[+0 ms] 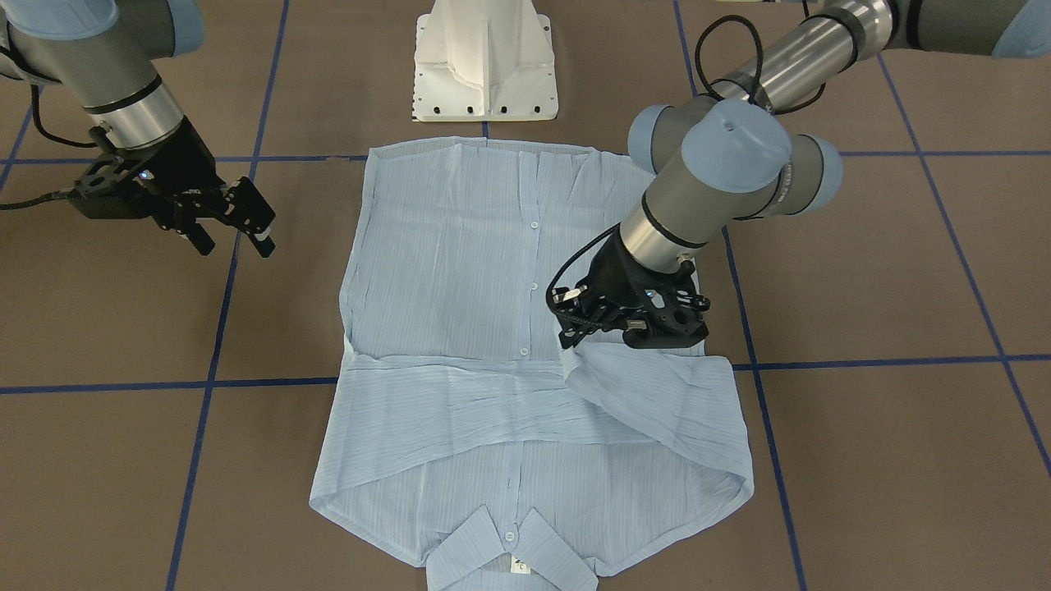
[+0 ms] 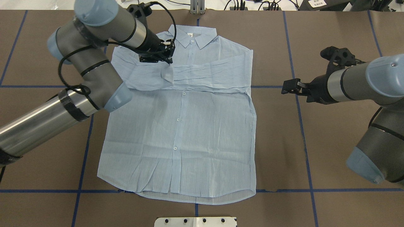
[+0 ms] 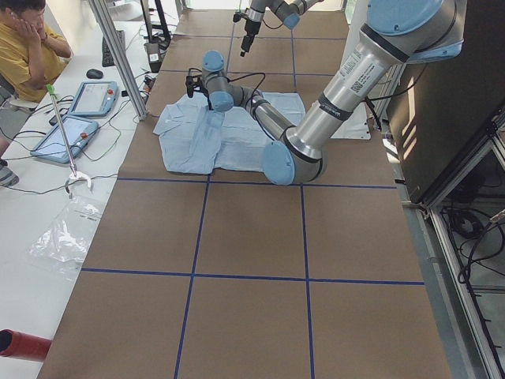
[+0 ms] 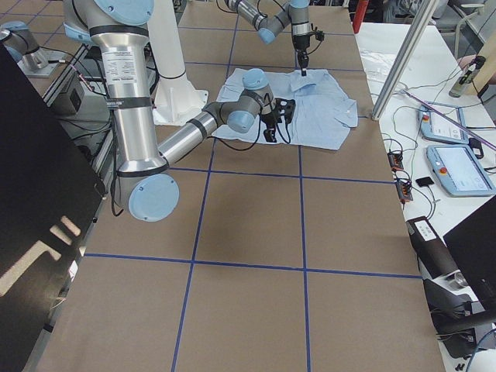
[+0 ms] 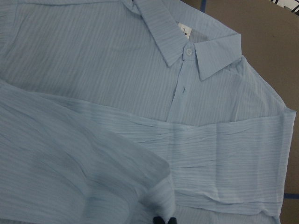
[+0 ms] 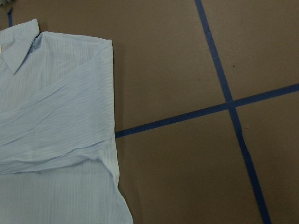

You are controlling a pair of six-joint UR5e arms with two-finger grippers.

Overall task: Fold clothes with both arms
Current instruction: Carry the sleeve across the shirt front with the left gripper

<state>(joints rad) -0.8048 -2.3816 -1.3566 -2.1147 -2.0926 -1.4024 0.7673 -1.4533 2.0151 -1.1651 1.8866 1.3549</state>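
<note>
Over the table (image 1: 862,287), the left gripper (image 1: 572,338) pinches a sleeve (image 1: 657,394) across the shirt (image 1: 460,271); right gripper (image 1: 233,243) hangs spread beside it.

My left gripper (image 1: 570,343) has its fingertips buried in the raised sleeve (image 1: 657,394), with the jaws shut. Its wrist camera catches only two dark tips at the bottom edge. The collar (image 1: 484,550) of the shirt (image 2: 180,126) runs off the front-facing view's bottom edge. The neck label (image 5: 185,31) is too small to read.
</note>
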